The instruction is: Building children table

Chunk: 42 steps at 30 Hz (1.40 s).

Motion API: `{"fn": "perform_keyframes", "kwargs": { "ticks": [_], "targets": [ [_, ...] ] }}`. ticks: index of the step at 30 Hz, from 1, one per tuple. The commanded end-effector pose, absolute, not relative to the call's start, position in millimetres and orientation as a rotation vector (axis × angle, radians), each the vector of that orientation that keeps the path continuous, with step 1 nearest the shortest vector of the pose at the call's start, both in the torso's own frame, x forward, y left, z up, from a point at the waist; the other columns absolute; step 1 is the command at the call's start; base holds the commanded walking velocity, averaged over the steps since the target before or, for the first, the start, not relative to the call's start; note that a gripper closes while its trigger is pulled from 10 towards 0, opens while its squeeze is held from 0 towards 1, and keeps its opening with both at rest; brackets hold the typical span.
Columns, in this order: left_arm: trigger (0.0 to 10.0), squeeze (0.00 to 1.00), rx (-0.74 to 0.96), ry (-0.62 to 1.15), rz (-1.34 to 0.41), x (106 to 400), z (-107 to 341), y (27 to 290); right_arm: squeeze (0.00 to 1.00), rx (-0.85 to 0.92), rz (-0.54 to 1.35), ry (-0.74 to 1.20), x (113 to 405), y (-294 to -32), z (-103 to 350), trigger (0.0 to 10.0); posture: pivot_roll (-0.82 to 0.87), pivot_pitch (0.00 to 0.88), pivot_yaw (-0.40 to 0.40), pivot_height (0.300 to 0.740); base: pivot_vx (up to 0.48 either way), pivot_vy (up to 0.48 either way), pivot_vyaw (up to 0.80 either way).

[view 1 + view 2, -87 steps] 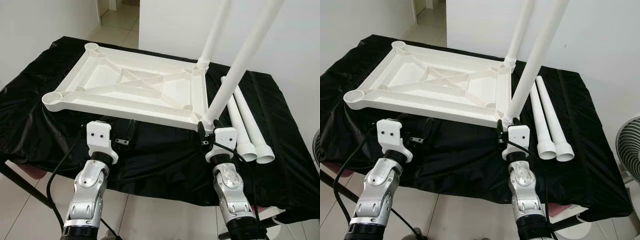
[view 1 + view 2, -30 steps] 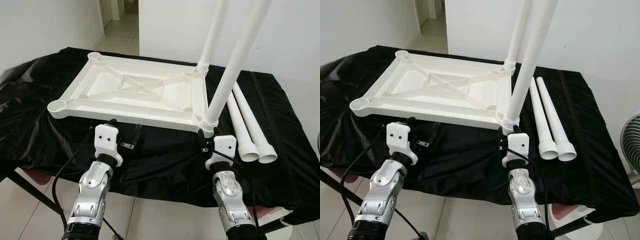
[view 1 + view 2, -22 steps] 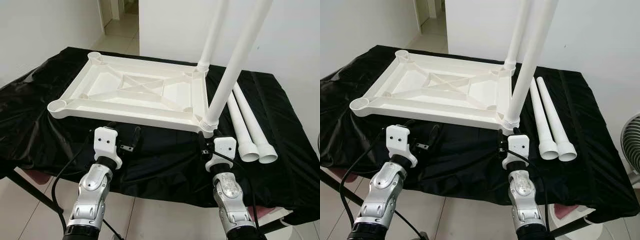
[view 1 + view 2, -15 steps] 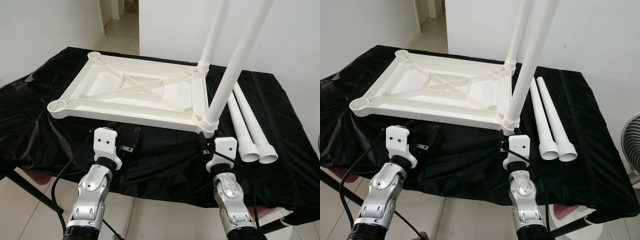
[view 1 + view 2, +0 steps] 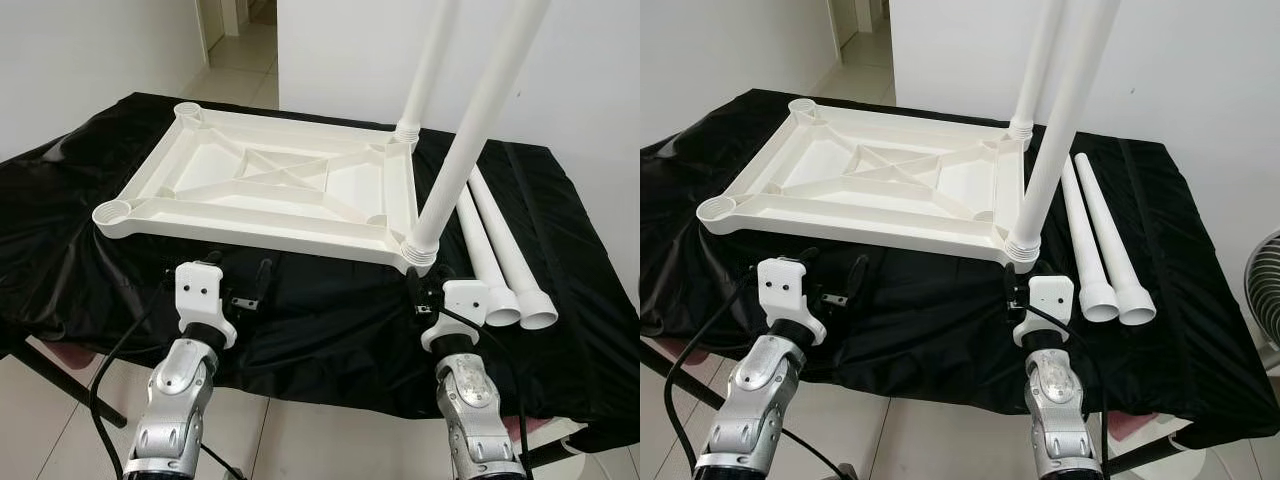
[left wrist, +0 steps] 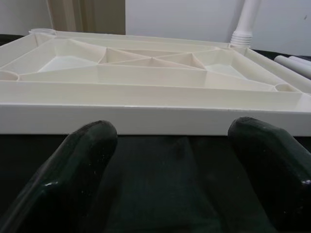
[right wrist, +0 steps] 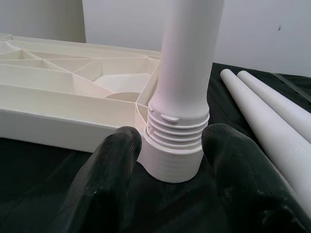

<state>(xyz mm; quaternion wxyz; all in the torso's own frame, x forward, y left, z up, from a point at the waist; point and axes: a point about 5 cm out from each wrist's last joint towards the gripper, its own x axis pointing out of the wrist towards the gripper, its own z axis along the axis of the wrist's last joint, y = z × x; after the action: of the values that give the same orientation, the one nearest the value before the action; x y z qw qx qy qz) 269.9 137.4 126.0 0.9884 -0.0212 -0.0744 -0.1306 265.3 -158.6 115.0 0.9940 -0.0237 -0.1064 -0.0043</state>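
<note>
A white children's tabletop (image 5: pixel 268 188) lies upside down on a black-draped table. Two white legs stand screwed into its right corners, the near leg (image 5: pixel 468 135) and the far leg (image 5: pixel 426 70). Two loose legs (image 5: pixel 497 252) lie side by side on the cloth to the right. My left gripper (image 6: pixel 177 167) is open, just short of the tabletop's near edge (image 6: pixel 146 119), touching nothing. My right gripper (image 7: pixel 170 162) is open in front of the near leg's threaded base (image 7: pixel 178 132), one finger (image 7: pixel 115 170) on each side of the corner socket.
The black cloth (image 5: pixel 330 315) hangs over the table's front edge beneath my forearms. A white wall stands behind the table and a doorway (image 5: pixel 240 20) opens at the back left. Part of a fan (image 5: pixel 1268 290) shows at the far right.
Both grippers have drawn back toward me from the tabletop's near edge. The left one has also shifted left. The right fingers now sit farther from the near leg's base.
</note>
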Motion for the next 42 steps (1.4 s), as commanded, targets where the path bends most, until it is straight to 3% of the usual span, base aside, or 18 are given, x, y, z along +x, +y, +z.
{"fn": "perform_keyframes", "kwargs": {
  "ticks": [1, 42],
  "targets": [
    [10.0, 0.00, -0.040, -0.140, -0.260, 269, 126, 136, 0.00, -0.062, 0.004, -0.202, 264, -158, 115, 10.0, 0.15, 0.041, -0.020, 0.740, 0.000, 0.000, 0.00],
    [10.0, 0.00, -0.046, -0.189, -0.261, 261, 148, 136, 0.00, -0.103, 0.013, -0.258, 255, -161, 138, 10.0, 0.15, 0.033, -0.029, 0.740, 0.000, 0.000, 0.00]
  ]
}}
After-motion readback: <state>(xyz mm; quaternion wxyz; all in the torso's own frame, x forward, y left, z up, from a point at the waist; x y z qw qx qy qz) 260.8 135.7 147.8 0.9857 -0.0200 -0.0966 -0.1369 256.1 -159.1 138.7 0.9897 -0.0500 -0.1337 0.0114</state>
